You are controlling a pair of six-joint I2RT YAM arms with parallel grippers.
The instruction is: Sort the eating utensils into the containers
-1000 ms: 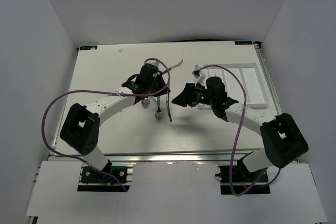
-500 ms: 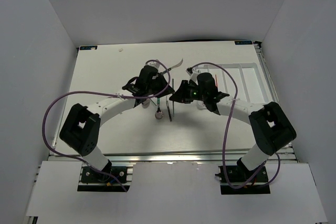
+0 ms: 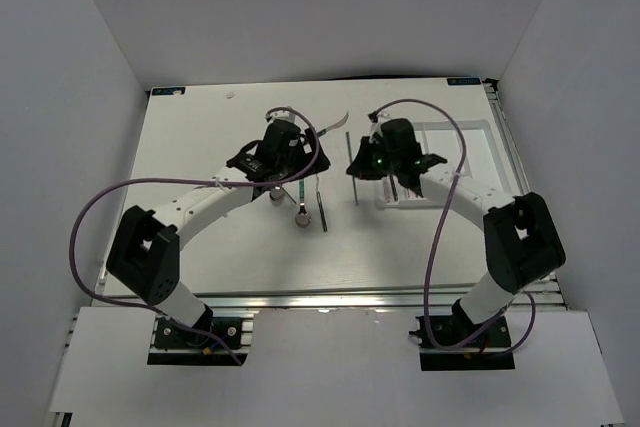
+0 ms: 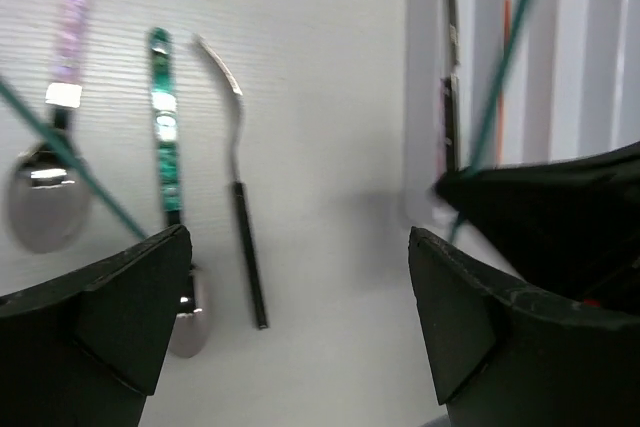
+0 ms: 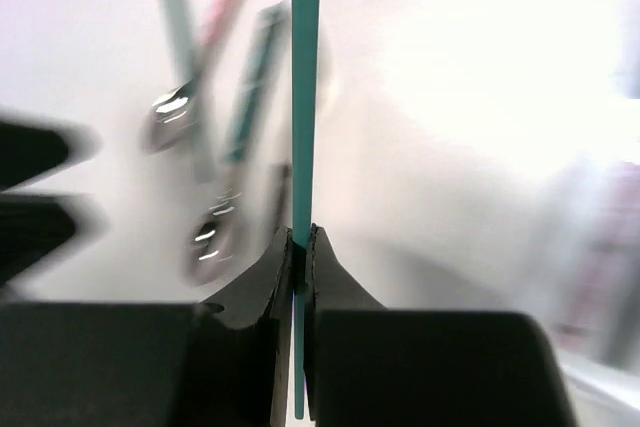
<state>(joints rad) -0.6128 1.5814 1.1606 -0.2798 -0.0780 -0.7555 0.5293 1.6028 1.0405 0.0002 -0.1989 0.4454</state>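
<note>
My right gripper (image 5: pixel 303 237) is shut on a thin teal chopstick (image 5: pixel 305 87), which stands straight up out of its jaws. From above, the right gripper (image 3: pixel 362 163) hovers just left of the white tray (image 3: pixel 470 128) of containers, with the chopstick (image 3: pixel 351 169) at its left side. My left gripper (image 4: pixel 300 247) is wide open and empty above the table. Below it lie a pink-handled spoon (image 4: pixel 58 147), a teal-handled spoon (image 4: pixel 166 157), a dark-handled fork (image 4: pixel 240 207) and another teal chopstick (image 4: pixel 70 162). A knife (image 4: pixel 450 67) and an orange chopstick (image 4: pixel 506 57) lie in the tray (image 4: pixel 420 97).
White walls close in the table on three sides. Purple cables loop off both arms. My left gripper (image 3: pixel 290 159) and the right one are close together at mid-table. A curved knife (image 3: pixel 336 124) lies behind them.
My left gripper has opened wide. My right gripper swung in beside it, closed on the teal chopstick and shifted back toward the tray.
</note>
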